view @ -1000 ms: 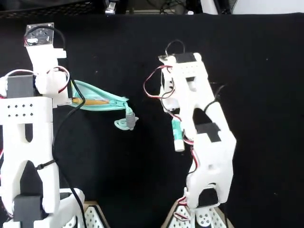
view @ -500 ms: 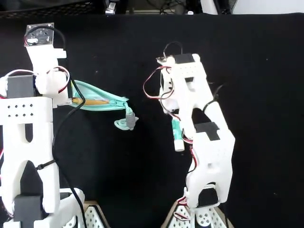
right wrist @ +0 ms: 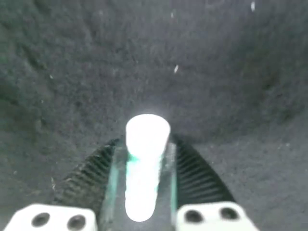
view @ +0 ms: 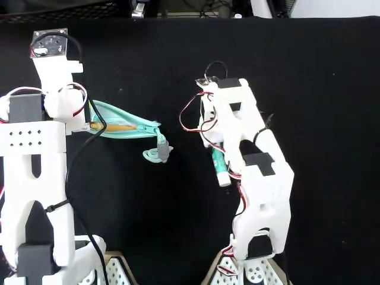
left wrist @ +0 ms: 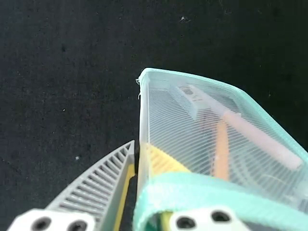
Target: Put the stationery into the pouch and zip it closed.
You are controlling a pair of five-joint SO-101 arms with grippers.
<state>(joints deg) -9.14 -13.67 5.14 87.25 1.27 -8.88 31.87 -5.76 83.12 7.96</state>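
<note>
The teal mesh pouch (view: pixel 124 126) lies left of the table's middle, its zip pull and loop (view: pixel 159 152) hanging toward the front. My left gripper (left wrist: pixel 137 211) is shut on the pouch's edge (left wrist: pixel 192 144); an orange pencil (left wrist: pixel 220 149) and a pale stick (left wrist: pixel 260 137) show through the mesh. A teal-and-white glue stick (view: pixel 220 166) points toward the front under the right arm. My right gripper (right wrist: pixel 144 192) is shut on the glue stick (right wrist: pixel 146 159), its white cap facing the black cloth.
Black cloth (view: pixel 320 77) covers the whole table. Both arm bases (view: pixel 107 270) stand at the front edge. Open cloth lies between the pouch and the right arm, and to the far right.
The right arm has come down to the glue stick, which has only tilted slightly. The left arm and the pouch have stayed still.
</note>
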